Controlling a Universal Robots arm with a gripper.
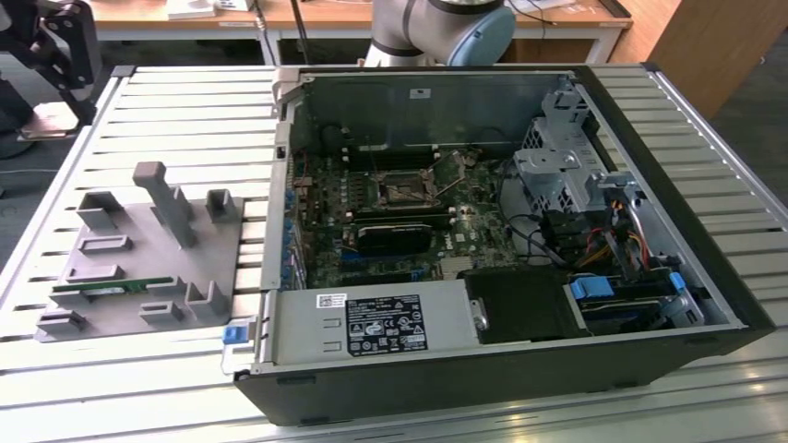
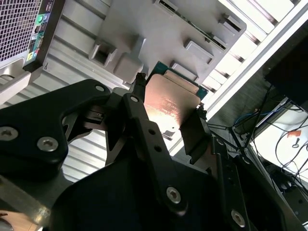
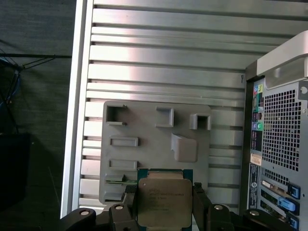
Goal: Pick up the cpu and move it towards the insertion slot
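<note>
Nearest the lenses, the gripper (image 3: 165, 195) is cut off. In both wrist views its black body runs out of the picture, leaving the two fingers (image 3: 130, 208) and their linkage. The fingers are clenched on opposite edges of the cpu (image 3: 163, 206). In the first wrist view its silvery lid faces the lens, with a green rim showing at the edge nearer the tray (image 3: 154, 144). The opposite edge is lost at the picture's border. In the second wrist view the gripper (image 2: 170, 94) holds the cpu (image 2: 169, 107) as a coppery, glaring plate whose surface cannot be made out.

The gripper points down at the grey tray (image 2: 159, 29), fingers towards it. The cpu hangs in front of one tray edge and covers part of it; how high above the tray it sits cannot be told. A thin green memory stick (image 3: 117, 181) lies in a tray recess, one end hidden behind the cpu in the first wrist view.

The tray rests on a slatted metal table (image 1: 185, 120). Just beside the tray, on the exterior view's right, stands the open computer case (image 1: 493, 388). Inside it, well apart from the tray, is the insertion slot (image 1: 403, 191), small, with a dark centre. Beyond the case from the tray is a grey and blue arm joint (image 1: 449, 28), cut off by the picture's edge.
</note>
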